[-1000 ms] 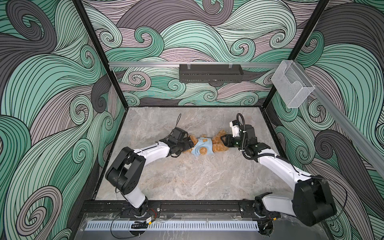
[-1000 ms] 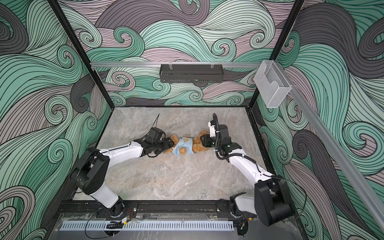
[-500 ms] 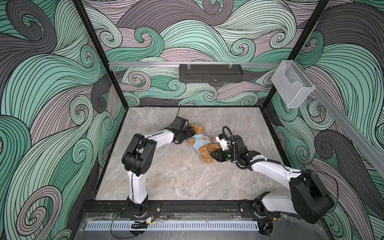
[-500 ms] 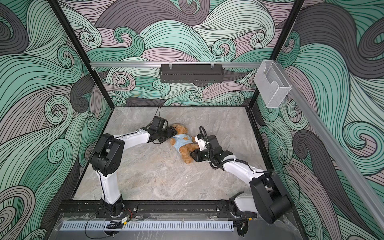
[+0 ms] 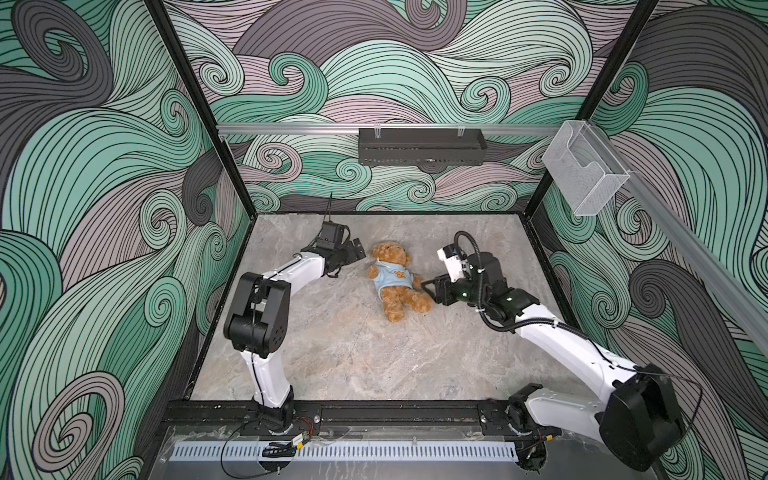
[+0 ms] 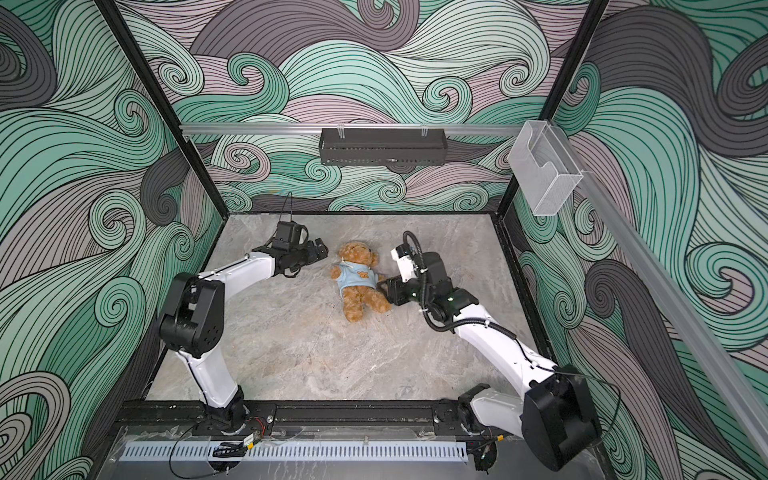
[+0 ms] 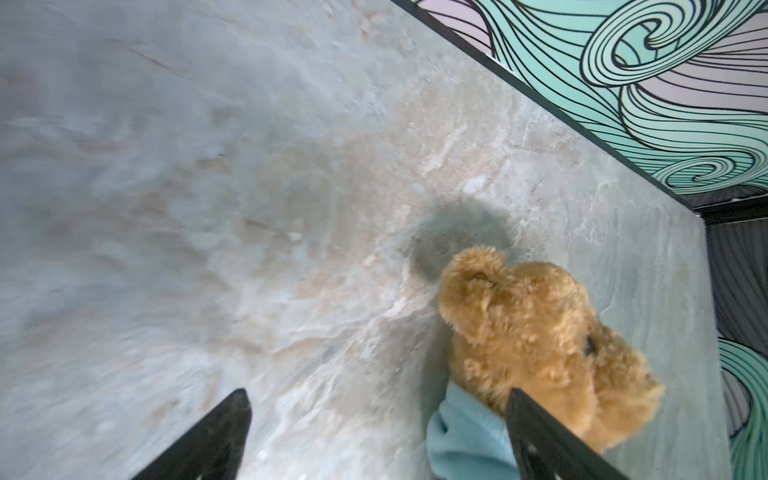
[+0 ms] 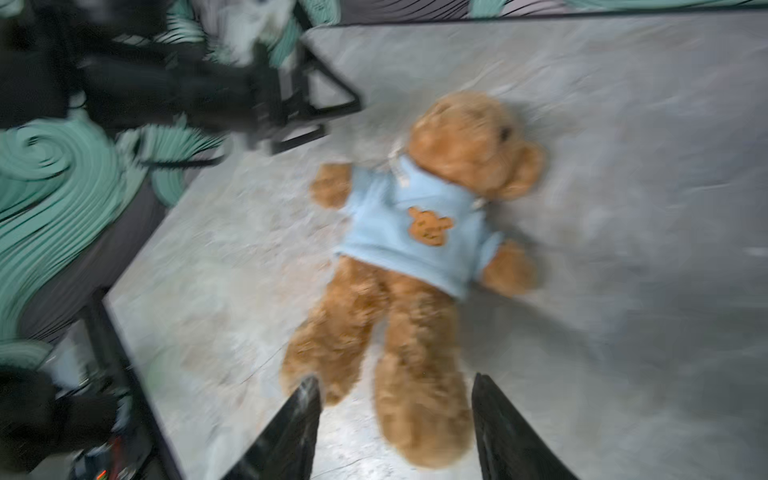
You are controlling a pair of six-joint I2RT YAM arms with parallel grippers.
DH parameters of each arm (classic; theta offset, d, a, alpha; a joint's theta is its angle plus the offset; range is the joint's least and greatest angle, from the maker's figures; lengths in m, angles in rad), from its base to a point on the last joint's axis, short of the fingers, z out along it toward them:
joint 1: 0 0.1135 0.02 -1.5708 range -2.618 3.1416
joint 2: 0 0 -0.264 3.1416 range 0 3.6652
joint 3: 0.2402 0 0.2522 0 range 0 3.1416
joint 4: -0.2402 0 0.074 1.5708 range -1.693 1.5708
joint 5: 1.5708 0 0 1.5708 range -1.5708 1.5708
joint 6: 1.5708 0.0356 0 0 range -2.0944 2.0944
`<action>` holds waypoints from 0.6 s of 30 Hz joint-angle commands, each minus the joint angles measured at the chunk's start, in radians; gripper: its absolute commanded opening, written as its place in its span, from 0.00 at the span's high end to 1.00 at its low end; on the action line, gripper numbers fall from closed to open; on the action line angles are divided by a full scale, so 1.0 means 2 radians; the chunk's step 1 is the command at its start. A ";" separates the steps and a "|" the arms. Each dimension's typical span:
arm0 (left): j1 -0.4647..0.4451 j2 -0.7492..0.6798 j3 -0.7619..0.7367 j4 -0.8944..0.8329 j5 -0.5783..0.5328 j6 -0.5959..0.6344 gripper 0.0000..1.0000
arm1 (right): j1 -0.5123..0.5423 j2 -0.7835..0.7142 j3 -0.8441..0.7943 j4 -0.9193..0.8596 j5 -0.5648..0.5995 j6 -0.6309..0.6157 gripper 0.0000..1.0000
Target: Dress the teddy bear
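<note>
My left gripper (image 7: 376, 395) is released, jaws spread wide with marble and part of the bear's light-blue shirt showing between them. In its wrist view the teddy bear (image 7: 532, 328) sits just past one finger (image 7: 540, 436), head nearest, and that finger's tip overlaps the fur in the picture; I cannot tell whether it touches. In both top views this gripper (image 5: 357, 249) (image 6: 318, 247) stands just beside the bear's head, a narrow strip of table showing between them.

My right gripper (image 8: 394, 380) is also released. The wrist picture is blurred, but the two fingers stand apart and one of the bear's (image 8: 415, 332) legs runs down between them, with a clear gap on one side. On the other side I cannot tell whether fur meets finger. In both top views this gripper (image 5: 430, 291) (image 6: 384, 289) sits close against the bear's arm and leg.

The bear (image 5: 399, 297) (image 6: 358, 302) lies on its back on the marble table (image 5: 353, 353) between the two grippers, head toward the left one, feet nearer the right. It wears a light-blue shirt (image 5: 390, 280) (image 8: 411, 232) with a small bear patch (image 8: 430, 226), both arms out through the sleeves.
</note>
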 commanded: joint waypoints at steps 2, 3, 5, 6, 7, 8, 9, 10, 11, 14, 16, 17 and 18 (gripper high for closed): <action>-0.002 -0.103 -0.068 0.026 -0.152 0.091 0.01 | -0.054 0.014 0.005 -0.021 0.186 -0.022 0.30; -0.002 -0.132 -0.092 0.035 -0.186 0.115 0.01 | -0.062 0.019 0.000 -0.007 0.213 -0.028 0.28; -0.001 -0.179 -0.141 0.062 -0.249 0.157 0.01 | -0.065 0.031 -0.012 0.028 0.260 -0.049 0.24; 0.000 -0.201 -0.166 0.077 -0.274 0.174 0.01 | -0.066 0.039 -0.020 0.049 0.282 -0.061 0.21; 0.002 -0.214 -0.187 0.096 -0.290 0.192 0.02 | -0.067 0.046 -0.027 0.066 0.302 -0.067 0.19; 0.005 -0.224 -0.209 0.120 -0.296 0.212 0.01 | -0.068 0.058 -0.033 0.085 0.318 -0.077 0.17; 0.010 -0.230 -0.228 0.143 -0.292 0.233 0.01 | -0.070 0.068 -0.039 0.103 0.330 -0.082 0.16; 0.014 -0.230 -0.247 0.169 -0.283 0.252 0.01 | -0.073 0.080 -0.043 0.115 0.334 -0.089 0.14; 0.018 -0.225 -0.265 0.201 -0.276 0.270 0.01 | -0.076 0.091 -0.047 0.129 0.333 -0.098 0.13; 0.033 -0.193 -0.281 0.251 -0.286 0.289 0.01 | -0.081 0.124 -0.077 0.208 0.332 -0.142 0.12; 0.040 -0.178 -0.257 0.207 -0.288 0.289 0.01 | -0.087 0.136 -0.104 0.275 0.314 -0.163 0.11; 0.046 -0.172 -0.259 0.213 -0.285 0.290 0.01 | -0.091 0.141 -0.112 0.291 0.308 -0.173 0.11; 0.054 -0.172 -0.268 0.226 -0.267 0.295 0.01 | -0.095 0.147 -0.122 0.315 0.299 -0.180 0.10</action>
